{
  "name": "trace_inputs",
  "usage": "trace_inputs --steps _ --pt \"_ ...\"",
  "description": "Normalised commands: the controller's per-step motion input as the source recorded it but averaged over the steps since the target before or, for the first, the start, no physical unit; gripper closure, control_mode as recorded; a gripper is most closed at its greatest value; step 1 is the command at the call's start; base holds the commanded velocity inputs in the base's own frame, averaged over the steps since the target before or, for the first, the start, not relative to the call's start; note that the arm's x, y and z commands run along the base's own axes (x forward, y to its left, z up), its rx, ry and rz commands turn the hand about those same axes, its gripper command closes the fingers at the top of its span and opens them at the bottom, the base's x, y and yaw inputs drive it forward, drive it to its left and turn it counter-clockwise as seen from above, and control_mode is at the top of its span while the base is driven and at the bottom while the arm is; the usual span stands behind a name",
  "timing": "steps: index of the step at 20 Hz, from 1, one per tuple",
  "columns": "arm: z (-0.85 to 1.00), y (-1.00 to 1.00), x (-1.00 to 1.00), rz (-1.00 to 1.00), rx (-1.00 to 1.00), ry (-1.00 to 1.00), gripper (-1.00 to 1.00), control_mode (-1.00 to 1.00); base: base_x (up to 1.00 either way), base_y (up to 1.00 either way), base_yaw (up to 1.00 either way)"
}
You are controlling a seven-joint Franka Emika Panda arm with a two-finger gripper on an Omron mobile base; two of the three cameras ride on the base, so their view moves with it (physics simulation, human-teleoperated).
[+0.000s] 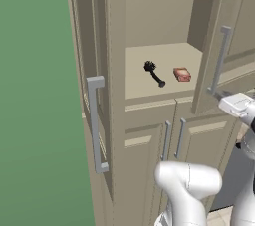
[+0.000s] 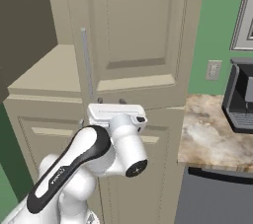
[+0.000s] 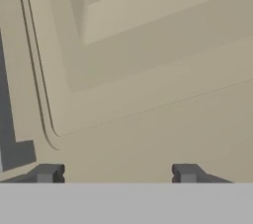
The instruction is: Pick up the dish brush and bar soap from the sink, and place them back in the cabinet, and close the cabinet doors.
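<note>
Spread gripper (image 3: 116,173) faces the right cabinet door (image 1: 226,46); pushing off-centre could slip, leaving it ajar.

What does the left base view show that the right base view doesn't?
Left base view alone: the dish brush and the bar soap lying apart on the cabinet shelf, plus the open left door's handle.

Right base view alone: a wall outlet.

Both: the beige cabinet, its right door and the white arm.
</note>
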Motion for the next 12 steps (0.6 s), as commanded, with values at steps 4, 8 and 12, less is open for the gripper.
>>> trace_inputs --steps 4,8,12 --pt "0.0 0.13 0.33 -0.13 0.0 0.0 -1.0 -1.0 0.0 0.0 0.0" --pt "0.0 0.07 0.25 -0.11 0.0 0.0 -1.0 -1.0 0.0 0.0 0.0" --pt "0.0 0.06 0.25 -0.09 0.0 0.0 -1.0 -1.0 0.0 0.0 0.0"
